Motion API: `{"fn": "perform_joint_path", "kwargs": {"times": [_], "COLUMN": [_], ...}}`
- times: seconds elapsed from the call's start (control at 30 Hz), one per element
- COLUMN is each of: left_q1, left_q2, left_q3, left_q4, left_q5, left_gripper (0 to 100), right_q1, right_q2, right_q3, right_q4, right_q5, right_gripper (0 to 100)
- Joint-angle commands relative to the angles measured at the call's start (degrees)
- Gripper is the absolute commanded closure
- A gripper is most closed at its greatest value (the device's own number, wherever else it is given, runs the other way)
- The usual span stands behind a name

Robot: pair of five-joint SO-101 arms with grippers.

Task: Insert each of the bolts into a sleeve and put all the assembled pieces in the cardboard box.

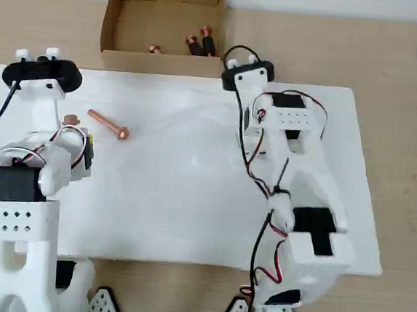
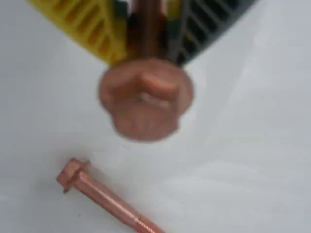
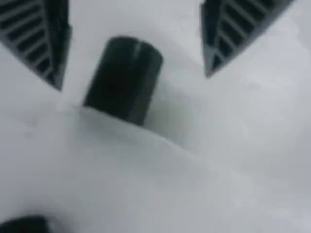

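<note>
**A:** Looking at the left gripper (image 2: pixel 146 47), what did it have?

**B:** It was clamped on a bolt (image 2: pixel 145 99). The yellow and black fingers pinched the shank, and the flanged head faced the wrist camera. The far end ran off behind the fingers, so I could not say how much of it stood clear. I took it to be held by the shank so that the bolt could be pointed like a pin.

**A:** And the right gripper (image 3: pixel 133 73)?

**B:** Its jaws were wide apart, one on either side of a black sleeve (image 3: pixel 124 80) and touching neither side. The sleeve sat on the white sheet (image 1: pixel 176 197) against a low rise in it. Whether it stood or lay tilted, I could not tell. To my mind the jaws straddled it ready to close, since the sleeve needs steadying before a bolt goes in.

**A:** So nothing was joined yet?

**B:** Not that pair. The arms were well apart, so the insertion looked not yet begun. A second bolt (image 1: pixel 107 124) lay loose on the sheet, just beside the left arm.

**A:** And the cardboard box (image 1: pixel 115 16)?

**B:** It stood at the far edge of the sheet, open at the top. Some assembled pieces (image 1: pixel 198 43) already lay inside near its front wall, so I judged the task to be partly done.
</note>
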Motion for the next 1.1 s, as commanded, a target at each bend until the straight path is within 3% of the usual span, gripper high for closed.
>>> {"fn": "perform_joint_path", "kwargs": {"times": [0.0, 0.33, 0.63, 0.8, 1.07], "left_q1": [0.62, 0.62, 0.62, 0.62, 0.62], "left_q2": [-1.36, -1.36, -1.45, -1.45, -1.45], "left_q3": [-0.35, -0.44, -0.7, -0.79, -2.37], "left_q4": [-0.79, -0.97, -0.88, -0.88, -0.7], "left_q5": [-0.53, -0.53, -0.62, -0.62, -0.62], "left_gripper": [99, 99, 99, 99, 99], "right_q1": [-0.4, 0.22, 0.22, 0.22, 0.22], "right_q2": [1.45, 4.79, 4.79, 4.44, 4.44], "right_q3": [-3.03, -3.12, -3.12, -3.21, -18.24], "right_q4": [-2.37, -6.07, -5.98, -5.63, 10.2], "right_q5": [-0.44, -0.35, -0.26, -0.26, -0.35], "right_gripper": [77.1, 77.4, 99.1, 98.8, 98.8]}}
